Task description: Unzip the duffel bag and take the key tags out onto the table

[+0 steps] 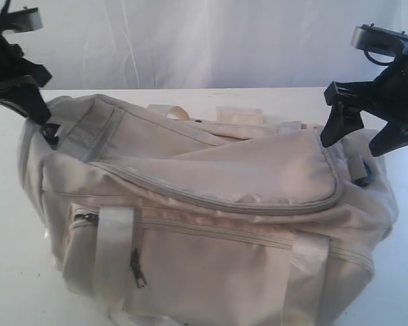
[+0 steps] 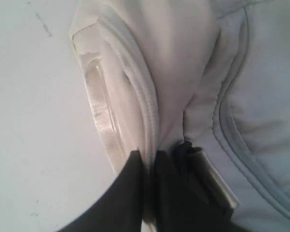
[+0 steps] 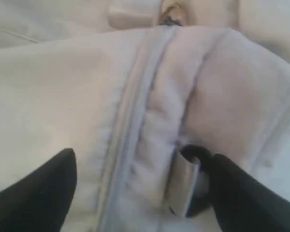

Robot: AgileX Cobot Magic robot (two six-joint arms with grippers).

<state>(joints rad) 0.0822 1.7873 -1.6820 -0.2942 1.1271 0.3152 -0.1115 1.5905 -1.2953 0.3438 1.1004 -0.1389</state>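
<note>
A: Exterior view: the large cream-beige fabric duffel bag (image 1: pixel 211 258) sits on the wide plain white table (image 1: pixel 13 278), and its grey zipper piping (image 1: pixel 224 204) looks shut. No coloured plastic key tags show; presumably they are inside the duffel bag. Nothing is done yet, I'd judge.

B: Left wrist view shows more: the left gripper (image 2: pixel 147 193) has its black fingers (image 2: pixel 128 193) narrow, pinching a fabric ridge at the bag's end.

A: Right wrist view: the right gripper (image 3: pixel 142 198) spreads wide over the other end's piping, beside a black D-ring (image 3: pixel 198 153), holding nothing.
</note>
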